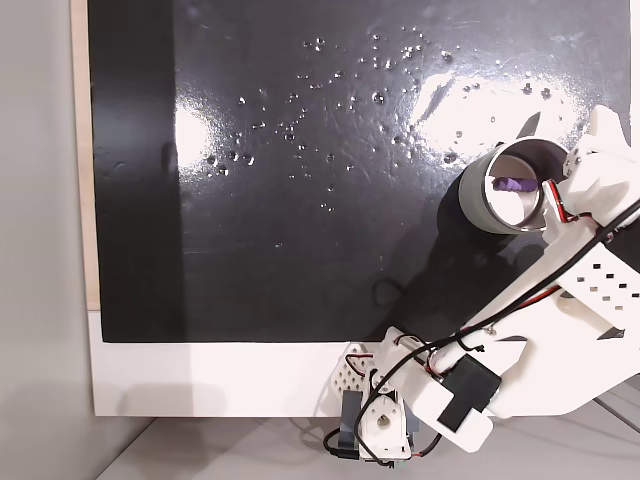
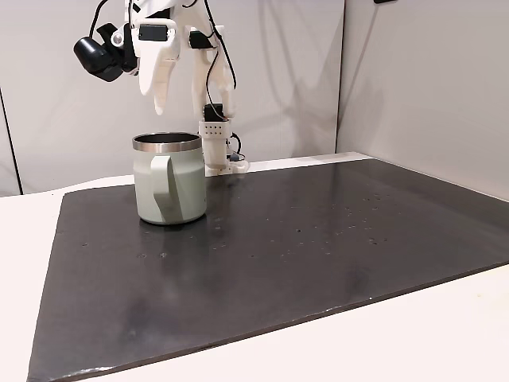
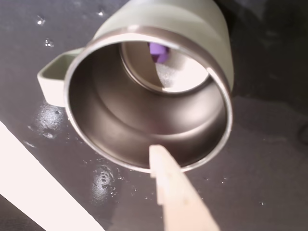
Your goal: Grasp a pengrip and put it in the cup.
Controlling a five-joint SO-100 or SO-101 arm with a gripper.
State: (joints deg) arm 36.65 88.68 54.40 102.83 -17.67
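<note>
the pengrip (image 1: 515,185) lies inside the cup (image 1: 478,200), on the cup floor; in the top-down fixed view it sits against the left part of the pale interior, and in the wrist view the pengrip (image 3: 159,51) appears as a purple patch at the far edge of the floor, partly hidden by the inner wall. the cup (image 2: 169,191) stands upright on the black mat (image 2: 302,239), handle facing the camera in the side fixed view. the gripper (image 2: 159,99) hangs above the cup mouth, clear of the rim, fingers pointing down. in the wrist view one pale finger (image 3: 175,192) enters from the bottom edge, its tip over the near rim of the cup (image 3: 96,43); the pengrip is well below and beyond that tip, not in contact with it. nothing is seen between the fingers; whether the jaws stand apart or together cannot be told from these views. in the top-down fixed view the white arm (image 1: 590,280) reaches in from the lower right, ending beside the right side of the cup. the mat carries scattered bright specks and glare.
</note>
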